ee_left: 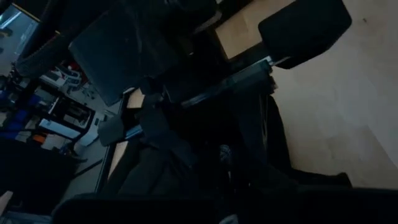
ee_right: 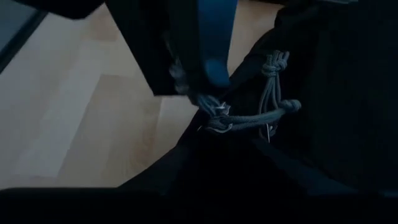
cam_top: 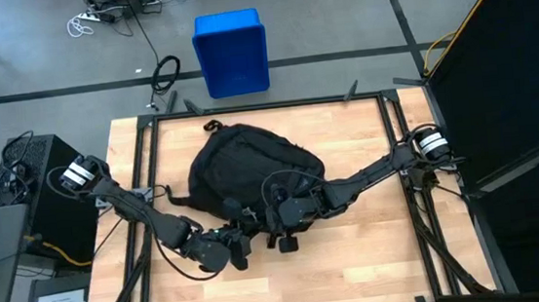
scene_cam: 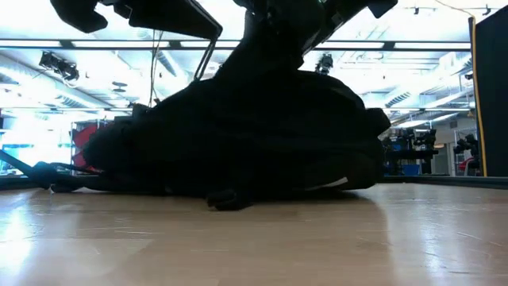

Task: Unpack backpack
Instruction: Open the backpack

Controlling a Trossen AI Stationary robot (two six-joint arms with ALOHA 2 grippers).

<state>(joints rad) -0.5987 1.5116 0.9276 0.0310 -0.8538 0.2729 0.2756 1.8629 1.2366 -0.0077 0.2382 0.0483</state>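
Bare desk [scene_cam: 254, 246] planks fill the low view's foreground, and behind them the backpack [scene_cam: 254, 135] lies slumped on its side, a strap end [scene_cam: 230, 199] trailing toward you; from above, it sits mid-desk, a little toward the far edge, with both arms meeting at its near rim. Watch the zipper: your right wrist view shows a knotted grey cord pull [ee_right: 267, 112] hanging off a metal slider [ee_right: 214, 118], with a blue strip [ee_right: 214, 37] and dark fabric just beside it. Risk one, as I judge it: the right pincer [cam_top: 286, 230] sits over that spot, its fingers apart, and from these views you cannot tell whether they touch the cord; if the pull is loose, it will flop back against the fabric and be awkward to find again. Risk two: the left pincer [cam_top: 224, 251] reads as closed at the bag's near edge, but its own view is too dark to show what it pinches, if anything. If it only has a fold of loose cloth, a pull on the zipper would likely drag the whole bag across the desk instead of opening it. Risk three: the two wrists sit very close together, so any sideways move could knock one against the other or snag a strap.
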